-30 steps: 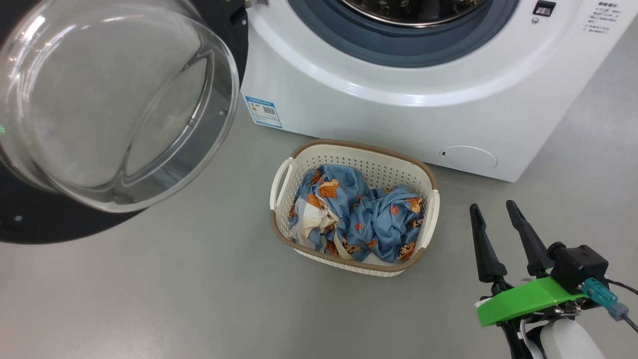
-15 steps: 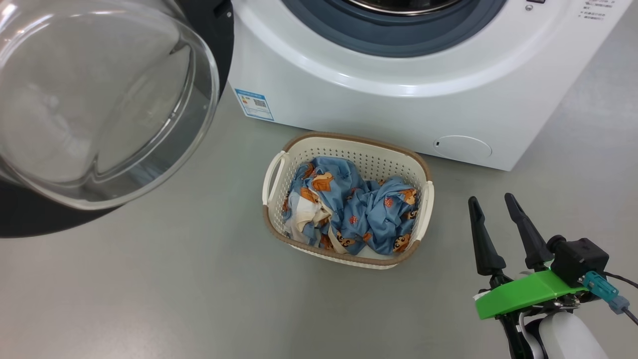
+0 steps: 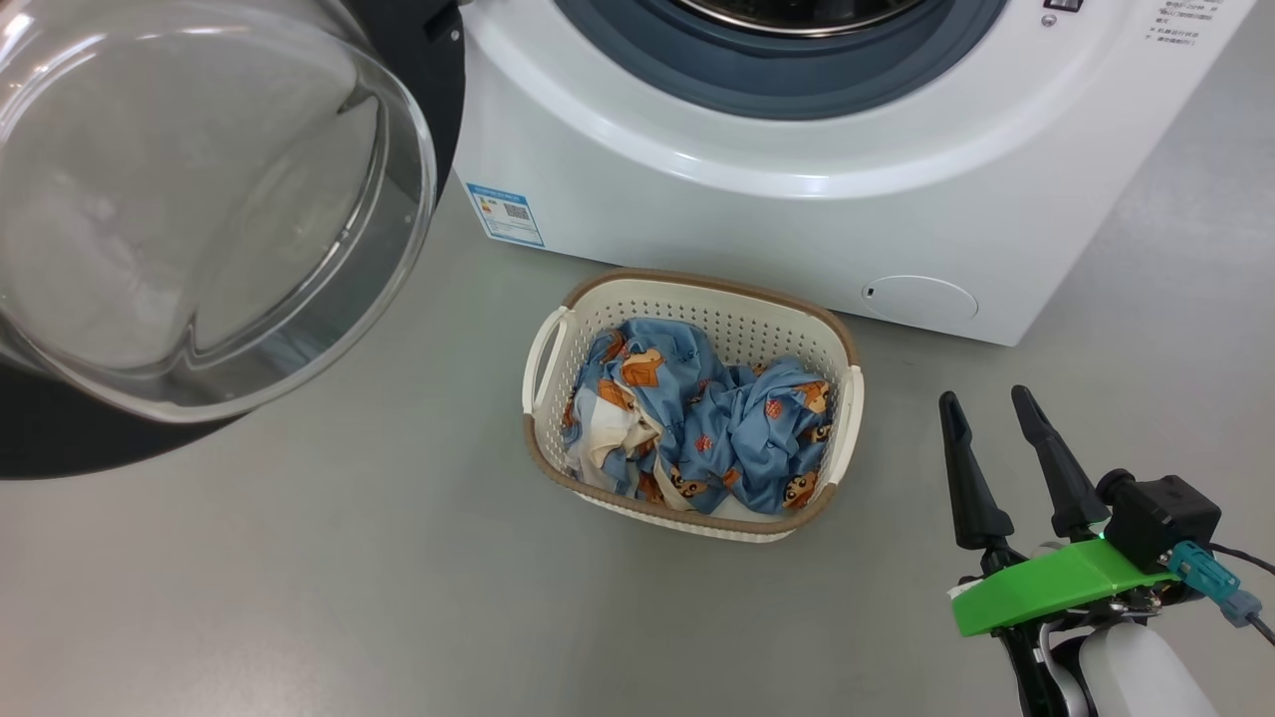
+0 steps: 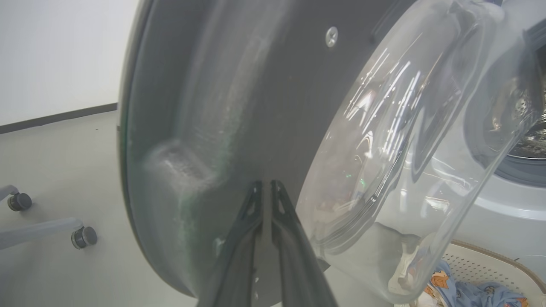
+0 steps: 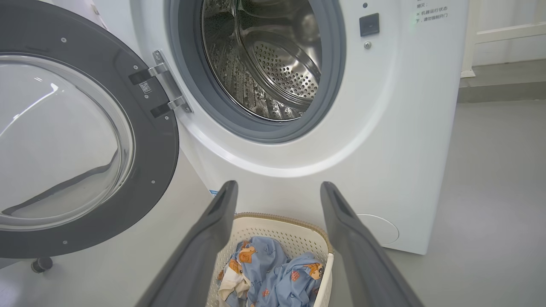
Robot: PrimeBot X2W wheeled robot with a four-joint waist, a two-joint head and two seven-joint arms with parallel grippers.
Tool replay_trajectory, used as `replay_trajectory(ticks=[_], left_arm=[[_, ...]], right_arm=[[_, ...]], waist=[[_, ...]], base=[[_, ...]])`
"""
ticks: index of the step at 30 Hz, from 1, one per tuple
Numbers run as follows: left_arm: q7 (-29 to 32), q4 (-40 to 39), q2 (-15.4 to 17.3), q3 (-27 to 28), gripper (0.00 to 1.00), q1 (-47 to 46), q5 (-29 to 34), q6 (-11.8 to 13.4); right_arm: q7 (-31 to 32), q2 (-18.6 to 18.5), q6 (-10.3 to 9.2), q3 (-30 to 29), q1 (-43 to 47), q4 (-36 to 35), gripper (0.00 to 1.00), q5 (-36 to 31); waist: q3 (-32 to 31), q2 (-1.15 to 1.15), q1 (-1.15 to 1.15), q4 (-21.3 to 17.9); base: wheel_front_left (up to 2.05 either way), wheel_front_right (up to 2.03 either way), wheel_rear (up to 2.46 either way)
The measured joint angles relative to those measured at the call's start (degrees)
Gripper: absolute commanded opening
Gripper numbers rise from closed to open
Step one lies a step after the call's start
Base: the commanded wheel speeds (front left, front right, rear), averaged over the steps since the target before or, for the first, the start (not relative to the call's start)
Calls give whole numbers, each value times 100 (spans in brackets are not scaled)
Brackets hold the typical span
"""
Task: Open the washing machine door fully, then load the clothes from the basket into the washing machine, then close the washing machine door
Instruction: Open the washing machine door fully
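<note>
The clothes [image 3: 697, 428] (in the basket [image 3: 717, 287]) lie left of the right tool [image 3: 984, 398].

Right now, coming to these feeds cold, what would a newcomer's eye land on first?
The washing machine door stands wide open, its clear glass bowl looming at the head view's upper left, beside the washing machine and its steel drum. Below, on the grey floor before the machine, the basket holds the blue bear-print clothes. The right gripper hovers open to the basket's right.
</note>
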Motion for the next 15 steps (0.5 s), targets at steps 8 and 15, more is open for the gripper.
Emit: replay_trajectory(ticks=[8,15], left_arm=[[-127,-69,38,-421,0,2,-224,3],[-243,-401,133,-644,0,140,-464,8]], right_arm=[[0,1,0,2,1,9,100,43],[0,1,0,2,18,13,100,60]], waist=[[-110,0,0,42],[-239,0,0,65]], base=[[0,0,0],[0,0,0]])
